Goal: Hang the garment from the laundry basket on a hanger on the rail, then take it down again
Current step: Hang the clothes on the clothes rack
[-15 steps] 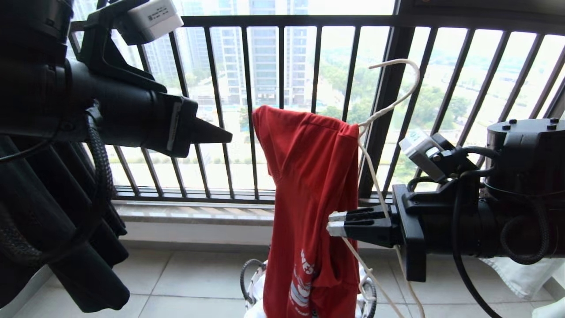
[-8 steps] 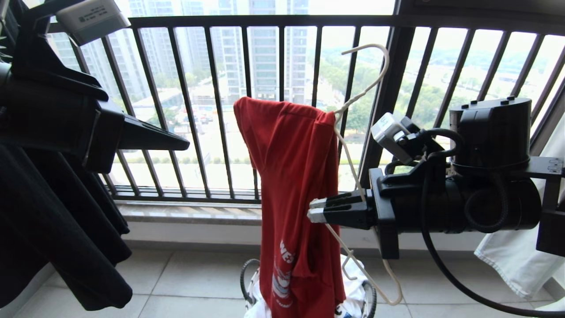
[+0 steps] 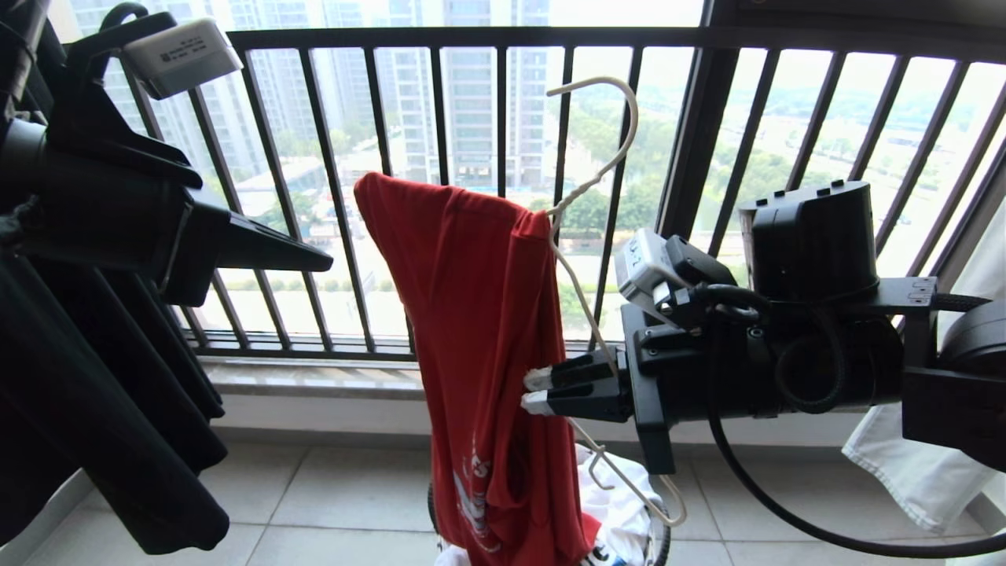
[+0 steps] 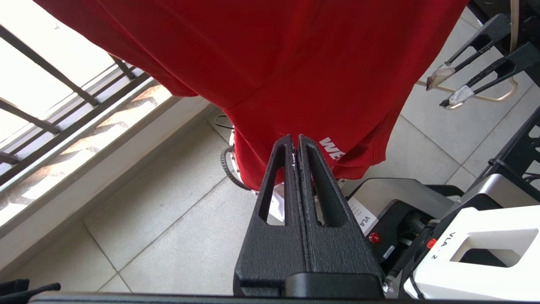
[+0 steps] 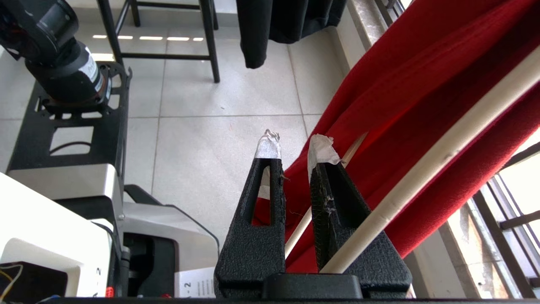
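Head view: red garment (image 3: 479,346) draped over one arm of the white wire hanger (image 3: 585,185), hook uppermost at about 12 o'clock, hem trailing into the laundry basket (image 3: 659,534) at 6 o'clock. Right hand (image 3: 536,391) at 3 o'clock of the shirt, clenched on the hanger's bare wire arm just beside the cloth. Left hand (image 3: 318,259) at 9 o'clock, clenched on nothing, clear of the fabric. Rail not in view; dark barred window railing (image 3: 503,35) behind. Left wrist view: left hand (image 4: 295,141) with jaws pressed flat together, tips pointing at the red cloth near its white lettering, apparently short of contact. Right wrist view: right hand (image 5: 294,147) with taped tips slightly apart, one wire run passing between the jaws and the thicker run lying along the outer finger. Judged step: dressing the hanger. Best done by keeping the right grip firm and the hook upright, reopening the left hand before reaching for the loose shoulder, then drawing cloth over the bare arm without dragging the seated side off.
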{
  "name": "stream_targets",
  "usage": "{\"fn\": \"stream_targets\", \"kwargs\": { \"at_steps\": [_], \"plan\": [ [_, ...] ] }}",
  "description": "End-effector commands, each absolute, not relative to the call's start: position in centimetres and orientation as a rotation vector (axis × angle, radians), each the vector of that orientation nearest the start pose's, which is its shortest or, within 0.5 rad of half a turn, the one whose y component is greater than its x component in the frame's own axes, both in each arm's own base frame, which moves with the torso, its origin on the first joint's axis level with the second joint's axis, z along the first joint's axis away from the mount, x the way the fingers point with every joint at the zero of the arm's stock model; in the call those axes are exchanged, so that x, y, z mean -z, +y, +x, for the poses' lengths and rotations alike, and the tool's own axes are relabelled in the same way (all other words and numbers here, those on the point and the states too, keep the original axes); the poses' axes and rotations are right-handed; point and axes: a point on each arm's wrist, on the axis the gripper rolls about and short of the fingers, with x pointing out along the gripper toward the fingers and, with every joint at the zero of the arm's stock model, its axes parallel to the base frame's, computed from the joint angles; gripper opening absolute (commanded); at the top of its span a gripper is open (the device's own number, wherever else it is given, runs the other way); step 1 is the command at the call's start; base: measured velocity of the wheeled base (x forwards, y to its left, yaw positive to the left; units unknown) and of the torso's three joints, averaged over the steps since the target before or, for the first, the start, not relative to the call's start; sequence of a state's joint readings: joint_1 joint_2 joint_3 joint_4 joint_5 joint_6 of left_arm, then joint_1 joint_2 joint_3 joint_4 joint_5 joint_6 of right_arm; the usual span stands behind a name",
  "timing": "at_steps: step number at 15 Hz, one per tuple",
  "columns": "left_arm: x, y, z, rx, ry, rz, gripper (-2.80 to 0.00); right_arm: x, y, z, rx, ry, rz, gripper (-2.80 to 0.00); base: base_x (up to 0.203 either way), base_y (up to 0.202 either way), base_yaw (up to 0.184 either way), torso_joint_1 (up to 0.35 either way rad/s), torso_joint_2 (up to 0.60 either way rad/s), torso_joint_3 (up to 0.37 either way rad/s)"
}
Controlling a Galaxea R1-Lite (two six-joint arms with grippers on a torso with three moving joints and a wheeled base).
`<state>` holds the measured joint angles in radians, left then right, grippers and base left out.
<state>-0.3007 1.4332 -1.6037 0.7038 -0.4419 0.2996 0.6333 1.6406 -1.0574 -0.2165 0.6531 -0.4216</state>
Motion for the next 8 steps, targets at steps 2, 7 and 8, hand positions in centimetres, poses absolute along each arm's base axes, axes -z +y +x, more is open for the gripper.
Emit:
{"fn": "stream_targets", "kwargs": {
  "at_steps": [2,7,8],
  "plan": [
    [-35.4,-6.2,19.0,0.772,0.426,0.231,-2.80,-23.0,17.7,25.3,-1.314,0.077,-0.549,-2.80,0.000,0.000,0.000,0.000,0.00,0.000],
    [-36.1,-6.8,16.0,0.845,0.400,0.258,-2.80,-23.1,16.0,27.0,-1.301,0.086,-0.708,-2.80,0.000,0.000,0.000,0.000,0.00,0.000],
    [-36.2,-6.8,15.3,0.859,0.403,0.266,-2.80,-22.7,16.1,27.1,-1.305,0.094,-0.717,-2.80,0.000,0.000,0.000,0.000,0.00,0.000]
  ]
}}
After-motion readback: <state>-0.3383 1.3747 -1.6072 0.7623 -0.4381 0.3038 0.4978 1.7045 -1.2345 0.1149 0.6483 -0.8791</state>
